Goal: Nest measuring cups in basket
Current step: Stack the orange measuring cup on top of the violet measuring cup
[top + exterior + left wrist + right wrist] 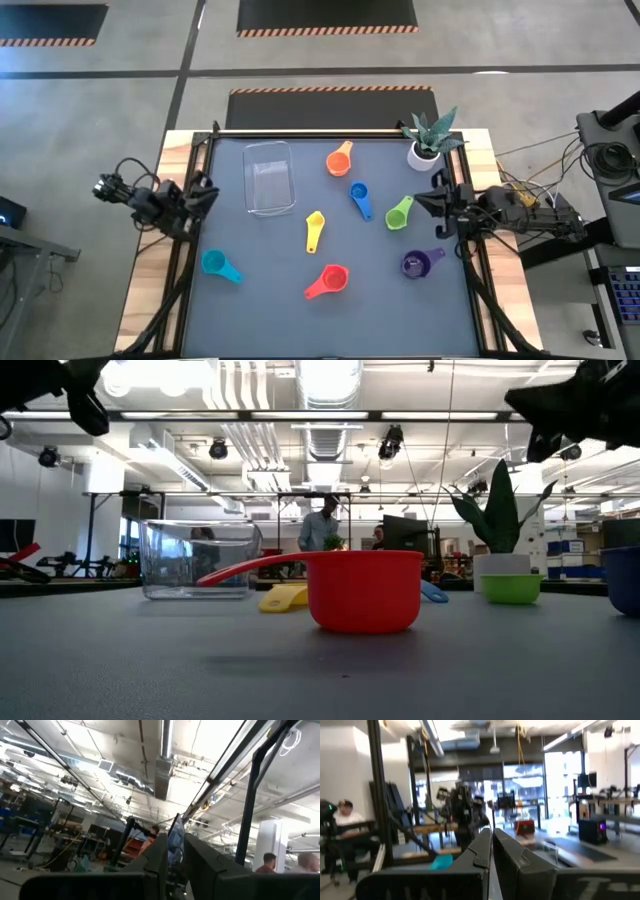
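Your left hand (207,190) waits at the counter's (270,300) left edge, fingers slightly open, holding nothing; your right hand (428,200) mirrors it, empty but closed. Just beyond the right hand lie the green cup (399,212) and purple cup (419,263). Farther off sit blue (360,197), yellow (314,231), red (329,282), orange (339,159) and teal (218,266). The empty basket (269,177) lies nearer your left hand.

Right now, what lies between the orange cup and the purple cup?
In the high view, the blue cup lies between the orange cup and purple cup.
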You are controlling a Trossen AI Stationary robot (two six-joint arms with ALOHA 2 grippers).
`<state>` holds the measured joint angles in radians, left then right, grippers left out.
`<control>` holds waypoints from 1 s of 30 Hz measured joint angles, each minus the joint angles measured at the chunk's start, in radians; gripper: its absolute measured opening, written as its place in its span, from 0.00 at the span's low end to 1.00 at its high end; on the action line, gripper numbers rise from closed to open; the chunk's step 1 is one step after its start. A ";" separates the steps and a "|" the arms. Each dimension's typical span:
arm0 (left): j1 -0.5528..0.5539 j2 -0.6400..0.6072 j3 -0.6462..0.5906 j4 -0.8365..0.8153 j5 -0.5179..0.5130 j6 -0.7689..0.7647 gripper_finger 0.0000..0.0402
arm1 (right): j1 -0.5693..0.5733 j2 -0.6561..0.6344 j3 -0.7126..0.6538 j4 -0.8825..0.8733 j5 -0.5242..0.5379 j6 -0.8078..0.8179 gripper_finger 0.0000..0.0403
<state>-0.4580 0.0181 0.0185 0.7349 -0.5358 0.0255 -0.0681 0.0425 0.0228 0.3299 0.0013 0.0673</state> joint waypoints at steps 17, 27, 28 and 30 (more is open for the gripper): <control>0.002 0.001 0.000 0.045 -0.004 -0.020 0.11 | -0.001 0.029 0.004 0.250 0.055 -0.045 0.02; 0.002 0.142 0.075 0.128 -0.004 0.046 0.11 | -0.001 0.157 0.049 0.386 0.057 -0.162 0.02; 0.002 0.169 0.097 0.115 -0.004 0.055 0.11 | -0.001 0.175 0.064 0.386 0.062 -0.169 0.02; 0.002 0.224 0.141 0.092 -0.004 0.080 0.11 | -0.001 0.210 0.095 0.385 0.064 -0.192 0.02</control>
<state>-0.4561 0.2421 0.1600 0.8267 -0.5400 0.1058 -0.0689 0.2523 0.1176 0.7153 0.0650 -0.1244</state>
